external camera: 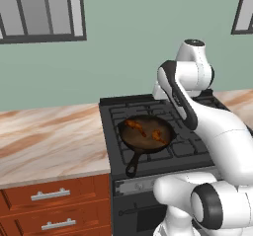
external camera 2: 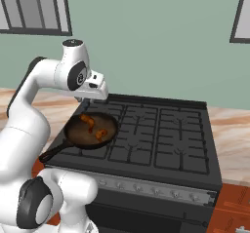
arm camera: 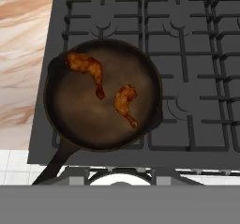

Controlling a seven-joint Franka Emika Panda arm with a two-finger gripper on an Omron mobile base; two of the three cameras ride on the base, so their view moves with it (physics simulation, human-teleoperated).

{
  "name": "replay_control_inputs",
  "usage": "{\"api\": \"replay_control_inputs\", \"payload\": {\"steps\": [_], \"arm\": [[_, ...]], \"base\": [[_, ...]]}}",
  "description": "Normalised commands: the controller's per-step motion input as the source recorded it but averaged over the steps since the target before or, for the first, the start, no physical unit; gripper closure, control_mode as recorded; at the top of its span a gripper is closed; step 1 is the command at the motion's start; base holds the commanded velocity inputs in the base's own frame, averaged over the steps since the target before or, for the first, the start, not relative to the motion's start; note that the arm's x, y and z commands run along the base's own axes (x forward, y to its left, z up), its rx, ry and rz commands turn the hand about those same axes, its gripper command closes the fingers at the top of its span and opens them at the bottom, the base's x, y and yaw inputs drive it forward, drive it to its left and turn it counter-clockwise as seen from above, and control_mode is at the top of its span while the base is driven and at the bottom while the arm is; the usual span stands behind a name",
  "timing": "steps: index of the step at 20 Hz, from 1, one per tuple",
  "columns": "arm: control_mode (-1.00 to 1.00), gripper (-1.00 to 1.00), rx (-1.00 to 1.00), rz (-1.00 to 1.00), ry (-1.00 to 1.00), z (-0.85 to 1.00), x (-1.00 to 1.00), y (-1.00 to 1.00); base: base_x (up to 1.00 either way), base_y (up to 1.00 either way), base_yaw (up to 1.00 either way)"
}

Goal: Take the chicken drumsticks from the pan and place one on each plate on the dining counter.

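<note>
The dark pan sits on the front left burner of the stove, its handle pointing toward me. Two glossy orange-brown chicken drumsticks lie in it: one near the far left rim, the other close to the middle. The left base view shows the pan with both drumsticks, and so does the right base view, with pan and drumsticks. My gripper hangs above the pan's far edge, pointing down, apart from the meat and holding nothing that I can see. Its jaws are too small to read. The plates and the dining counter are out of view.
The black stove with grates spreads to the right of the pan. A marble wall counter with wood drawers lies to the left, and another stretch of counter to the right. A green wall with windows stands behind.
</note>
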Motion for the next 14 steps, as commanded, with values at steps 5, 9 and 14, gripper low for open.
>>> {"api": "replay_control_inputs", "payload": {"steps": [5, 9, 14], "arm": [[-1.0, -1.0, 0.0, 0.0, 0.01, -0.15, 0.0, 0.05], [-1.0, -1.0, -0.02, 0.13, 0.0, -0.45, 0.11, 0.21], [-1.0, -1.0, -0.01, 0.15, 0.0, -0.56, 0.06, 0.02]], "base": [[0.0, 0.0, 0.0], [0.0, 0.0, 0.0], [0.0, 0.0, 0.0]]}}
